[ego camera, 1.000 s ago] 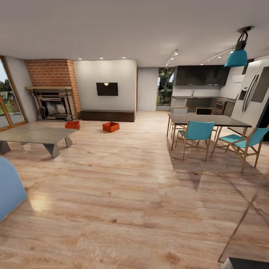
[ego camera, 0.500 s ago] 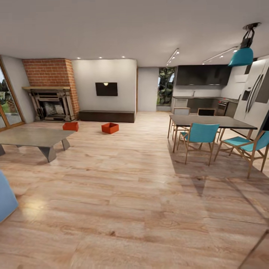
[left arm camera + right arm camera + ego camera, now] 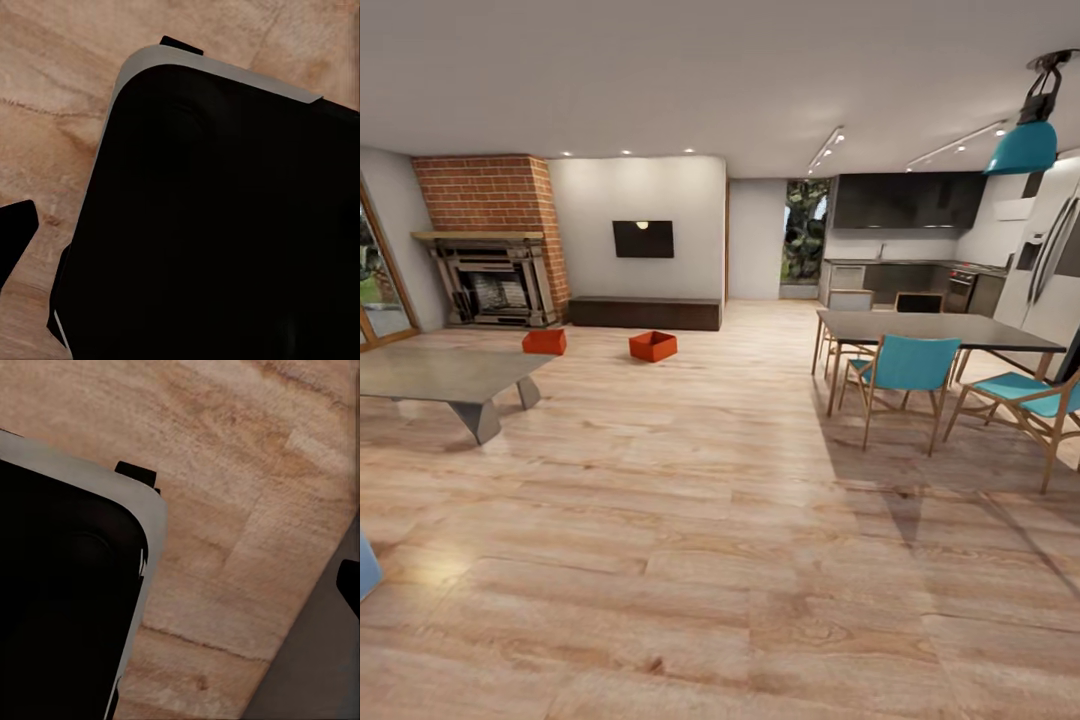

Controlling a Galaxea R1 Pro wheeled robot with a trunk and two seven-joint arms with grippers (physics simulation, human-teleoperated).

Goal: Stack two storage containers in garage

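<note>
Two orange-red open-topped storage containers stand on the light wood floor [image 3: 710,520] at the far side of the living room. One container [image 3: 544,342] is just beyond the low table's far corner. The other container [image 3: 653,346] sits a little to its right, in front of a dark low bench. Both are far ahead of me and left of centre. A dark sliver, perhaps a left fingertip [image 3: 15,234], shows in the left wrist view over the planks. A similar sliver, perhaps a right fingertip [image 3: 349,585], shows in the right wrist view.
A low grey table [image 3: 445,375] stands left of my path, and a brick fireplace [image 3: 495,280] behind it. A dining table [image 3: 930,328] with teal chairs [image 3: 905,368] fills the right side. A blue sofa corner [image 3: 364,566] shows at the left edge. My dark base [image 3: 225,225] shows under both wrists.
The whole head view has shifted: the camera has moved forward, the sofa corner slides out at the left and the dining set sits further right. The containers have not moved.
</note>
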